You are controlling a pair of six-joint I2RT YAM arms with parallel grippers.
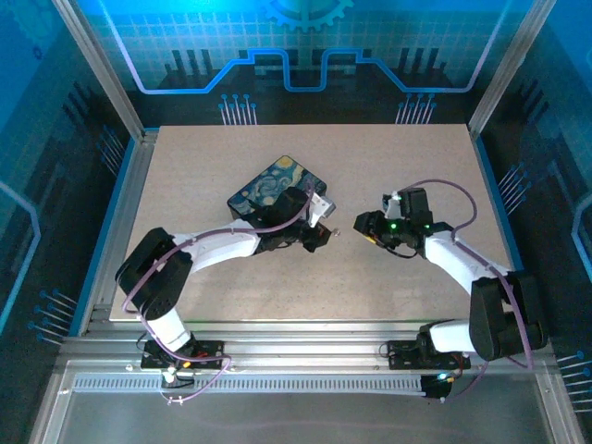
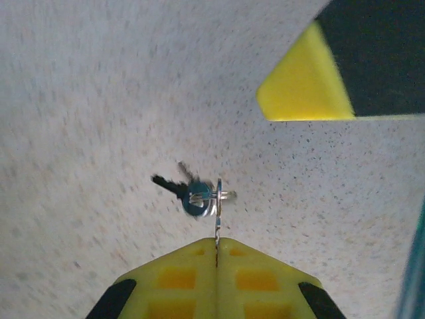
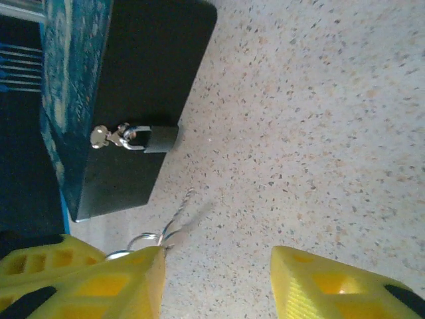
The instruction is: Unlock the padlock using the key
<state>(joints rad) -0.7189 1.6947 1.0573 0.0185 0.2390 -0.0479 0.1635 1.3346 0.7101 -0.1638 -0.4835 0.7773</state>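
padlock (image 3: 161, 139): 1 | box (image 3: 156, 60): 1 | keys (image 3: 178, 214): several, one pinched in left end effector (image 2: 217, 243)

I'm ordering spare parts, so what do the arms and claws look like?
The left arm and right arm have white links, black joints and a purple cable looped alongside. The left claw and right claw have blocky yellow fingers with black patches.

Surface (image 3: 319, 100): matt, finely speckled, stone-like finish.
Box (image 3: 153, 60): smooth matt black sides; lid painted in blue-yellow swirls.
Padlock (image 3: 161, 139): dark-grey metal, dull sheen.
Pinched key: thin silvery metal, slight gleam, on bright wire ring (image 2: 226, 195).
Left pincer (image 2: 217, 242): yellow moulded plastic, matt.
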